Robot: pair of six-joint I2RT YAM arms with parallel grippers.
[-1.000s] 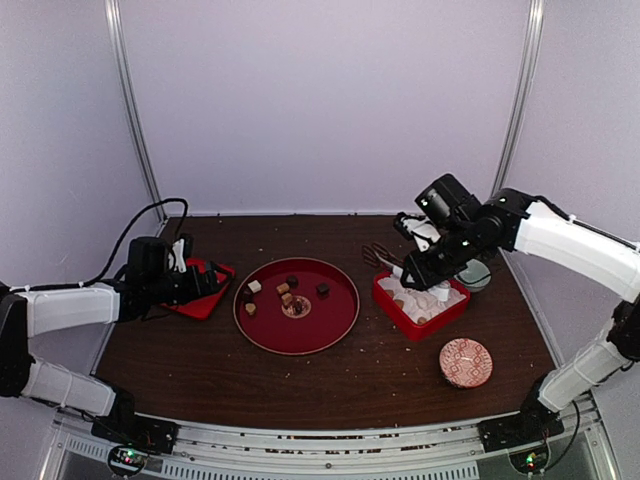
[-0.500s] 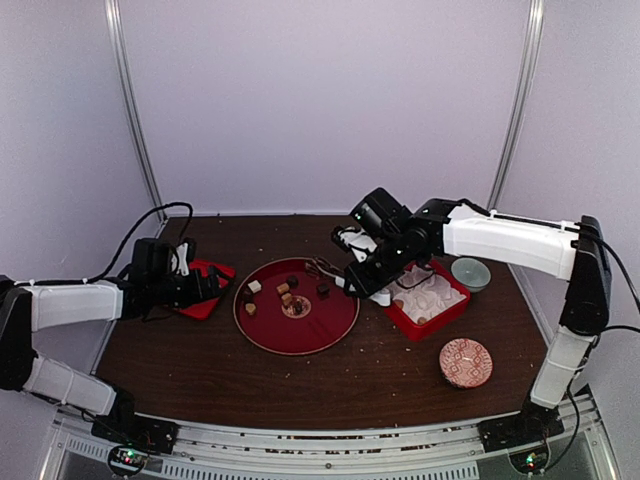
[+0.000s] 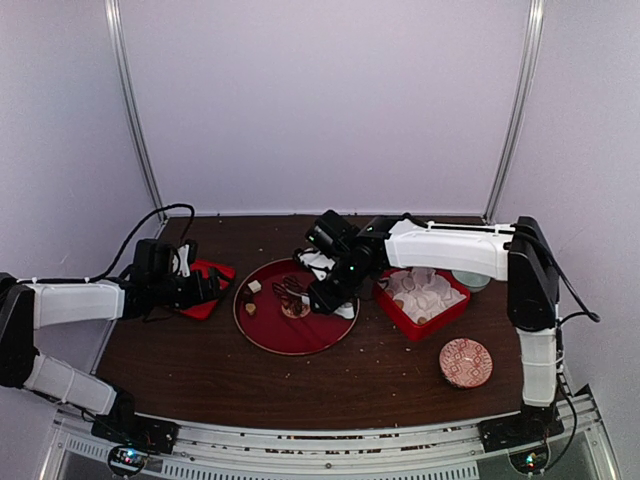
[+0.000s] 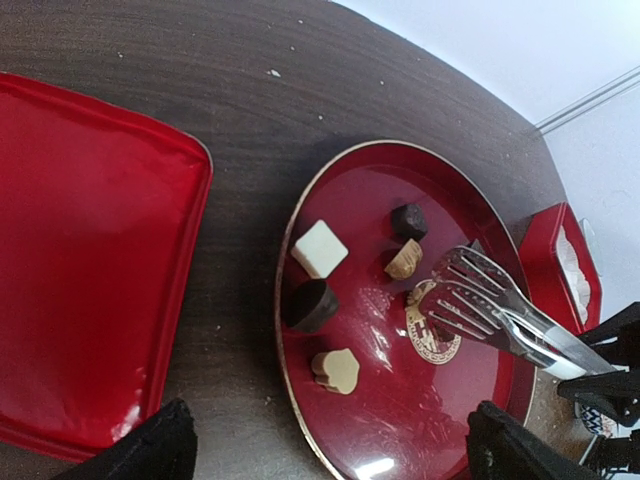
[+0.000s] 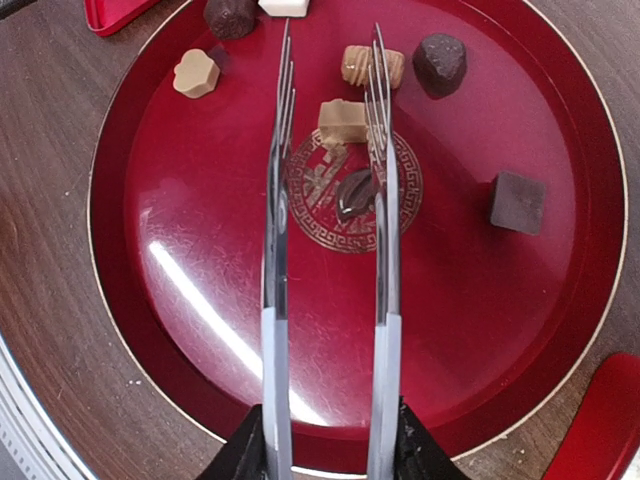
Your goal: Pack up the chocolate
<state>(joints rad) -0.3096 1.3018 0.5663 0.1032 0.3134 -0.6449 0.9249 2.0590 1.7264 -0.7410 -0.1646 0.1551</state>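
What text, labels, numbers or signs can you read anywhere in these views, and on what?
No readable words, numbers or brand marks in any view.
The gold emblem at the centre of the round red tray: an ornamental figure in a key-pattern ring, partly hidden by the tongs and a chocolate; not legible as text.
The small patterned bowl: pattern only, too small to show any lettering.

A fixed camera above and behind the arms looks down on the whole table (image 3: 200,370). The left wrist camera looks closely across a square red tray (image 4: 90,270). The right wrist camera looks straight down along tongs (image 5: 275,300). All three views share the round red plate (image 3: 300,338) and its chocolates (image 5: 345,120).
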